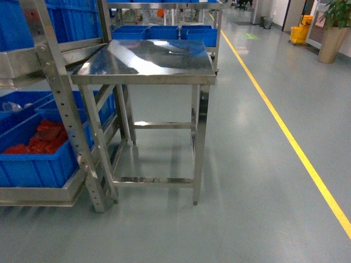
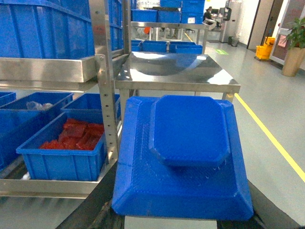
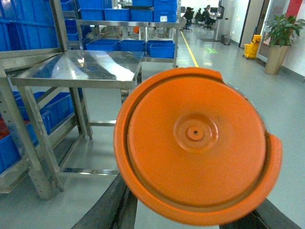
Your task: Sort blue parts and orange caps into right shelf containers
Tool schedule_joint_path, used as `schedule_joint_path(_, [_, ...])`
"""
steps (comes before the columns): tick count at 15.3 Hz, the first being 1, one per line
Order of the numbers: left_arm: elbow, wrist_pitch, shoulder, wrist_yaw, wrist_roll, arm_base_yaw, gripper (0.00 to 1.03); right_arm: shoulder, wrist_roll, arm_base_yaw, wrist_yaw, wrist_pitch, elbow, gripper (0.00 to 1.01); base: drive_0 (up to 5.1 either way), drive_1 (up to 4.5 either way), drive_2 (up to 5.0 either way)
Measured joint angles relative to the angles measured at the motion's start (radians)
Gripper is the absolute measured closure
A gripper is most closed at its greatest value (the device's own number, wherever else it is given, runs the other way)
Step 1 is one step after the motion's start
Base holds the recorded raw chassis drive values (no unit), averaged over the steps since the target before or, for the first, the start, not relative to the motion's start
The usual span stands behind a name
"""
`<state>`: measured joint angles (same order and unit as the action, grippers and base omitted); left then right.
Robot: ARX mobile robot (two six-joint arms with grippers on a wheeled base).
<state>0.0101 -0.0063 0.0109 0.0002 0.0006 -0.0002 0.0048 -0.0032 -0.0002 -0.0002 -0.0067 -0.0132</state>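
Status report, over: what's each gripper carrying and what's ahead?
Left gripper carrying blue part. Right gripper carrying orange cap. Steel table dead ahead; blue crate of red pieces low left.

Your head camera looks forward and slants down from a standing height onto the steel surface [image 1: 143, 60], with the shelf rack [image 1: 60, 104] at its left edge and the yellow floor line [image 1: 285, 131] running off to the right. Your left wrist camera sits lower and faces the same way, so close behind a blue part [image 2: 183, 157] that it fills the lower frame. Your right wrist camera also faces forward, just behind an orange cap [image 3: 195, 143], and all three views share the surface [image 3: 81, 69] and rack.
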Motion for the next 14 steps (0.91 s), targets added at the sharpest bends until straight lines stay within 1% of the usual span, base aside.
schedule_joint_path(10, [0.000, -0.001, 0.000, -0.001, 0.000, 0.000, 0.60, 0.000, 0.000, 0.000, 0.000, 0.000, 0.000, 0.61, -0.1, 4.20, -4.3])
schedule_joint_path(14, [0.000, -0.002, 0.000, 0.000, 0.000, 0.000, 0.60, 0.000, 0.000, 0.000, 0.000, 0.001, 0.000, 0.61, 0.0, 0.00, 0.0])
